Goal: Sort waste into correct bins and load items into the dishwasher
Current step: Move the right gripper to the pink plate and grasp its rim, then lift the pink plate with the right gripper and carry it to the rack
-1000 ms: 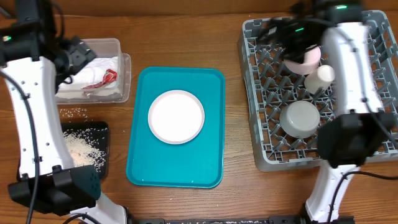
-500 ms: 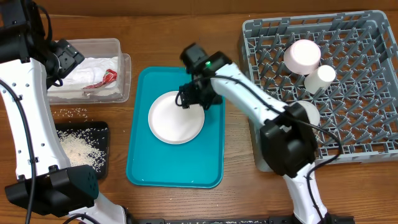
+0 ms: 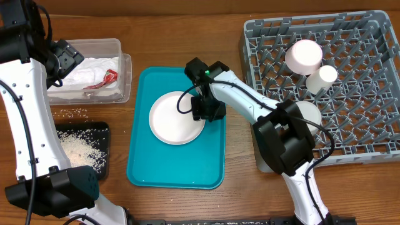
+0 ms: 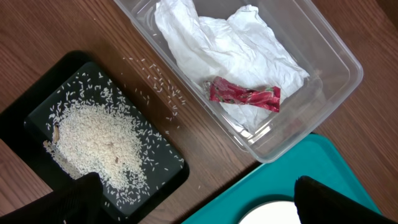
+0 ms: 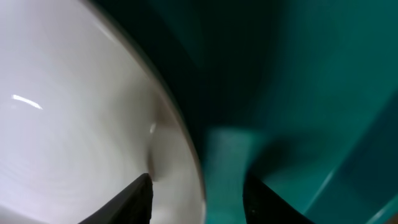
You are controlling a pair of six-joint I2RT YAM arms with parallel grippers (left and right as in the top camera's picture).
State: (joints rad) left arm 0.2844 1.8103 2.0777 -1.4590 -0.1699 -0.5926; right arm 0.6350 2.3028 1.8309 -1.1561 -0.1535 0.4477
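The round, glossy pale pink plate [image 3: 175,119] is being borne flat by the smooth teal tray [image 3: 150,169], well apart from the grey pegged dish rack [image 3: 369,134] on its right. Bare tray floor is being shown along the plate's near side. Its right rim is being straddled by the right gripper [image 5: 198,193], jaws spread and not closed on it. The left gripper [image 4: 198,200] is being held wide apart, gripping nothing, near the clear tub [image 3: 125,69].

Overhead camera looks straight down over the whole table [image 3: 237,19]. Left wrist camera faces down, high above clear tub [image 4: 336,56] and black tray [image 4: 68,81]. Right wrist camera is very close to the plate [image 5: 74,93]; all three share the teal tray [image 5: 311,74].
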